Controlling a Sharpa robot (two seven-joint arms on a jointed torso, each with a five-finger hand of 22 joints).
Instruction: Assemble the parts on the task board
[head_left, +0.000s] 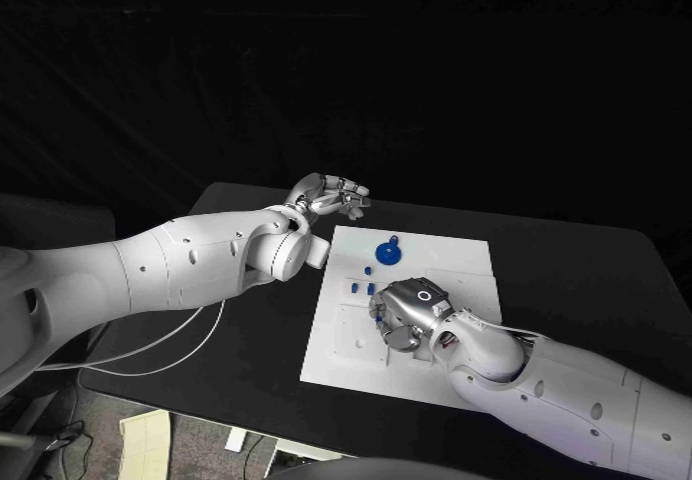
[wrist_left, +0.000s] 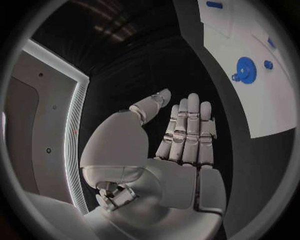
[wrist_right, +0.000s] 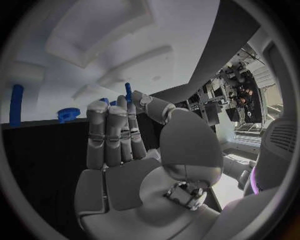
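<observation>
Blue peg is pinched at right hand fingers over task board; should be kept upright, lowered slowly. Left hand fingers close together, nothing held.

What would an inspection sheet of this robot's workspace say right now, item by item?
Surface: black table, partly covered by the white task board.
Job's things: blue gear-like part on the board's far end; small blue parts near the middle.
Clutter: nothing seen on the table.
Hands: left hand off the board's far corner, fingers straight, holding nothing; right hand over the board, a small blue peg at its fingertips.
Cables: pale cable hanging under the left arm.
Surroundings: dark; pale items on the floor.
</observation>
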